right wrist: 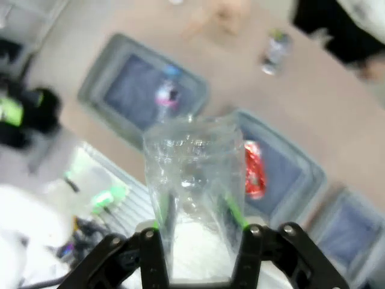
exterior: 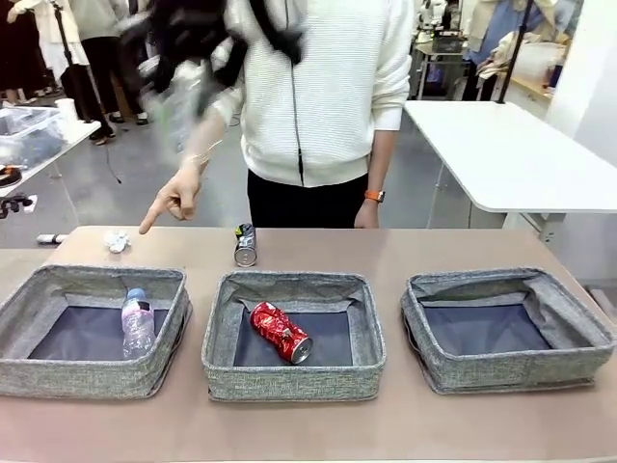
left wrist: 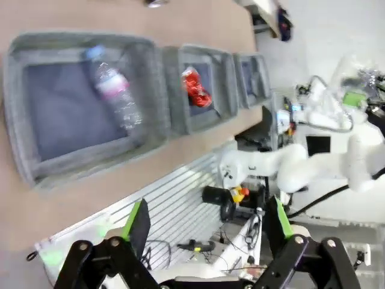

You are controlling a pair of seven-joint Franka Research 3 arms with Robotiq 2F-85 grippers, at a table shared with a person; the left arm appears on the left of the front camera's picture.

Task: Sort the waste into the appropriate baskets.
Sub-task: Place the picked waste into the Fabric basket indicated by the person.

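My right gripper (right wrist: 195,220) is shut on a clear plastic bottle (right wrist: 192,162). It also shows as a blurred dark shape, the right gripper (exterior: 198,58), high above the table's left with the bottle (exterior: 181,101) hanging below it. A blue-capped bottle (exterior: 137,323) lies in the left basket (exterior: 77,374). A dented red can (exterior: 281,333) lies in the middle basket (exterior: 289,378), and the right basket (exterior: 511,371) holds nothing. A dark can (exterior: 246,245) and a white paper wad (exterior: 118,240) lie on the table behind the baskets. My left gripper (left wrist: 204,241) stands open, off the table's near edge.
A person stands at the far side, one hand (exterior: 169,204) pointing down near the paper wad. A white side table (exterior: 511,154) stands at the back right. The left arm's black gripper (right wrist: 24,111) shows to the left of the held bottle.
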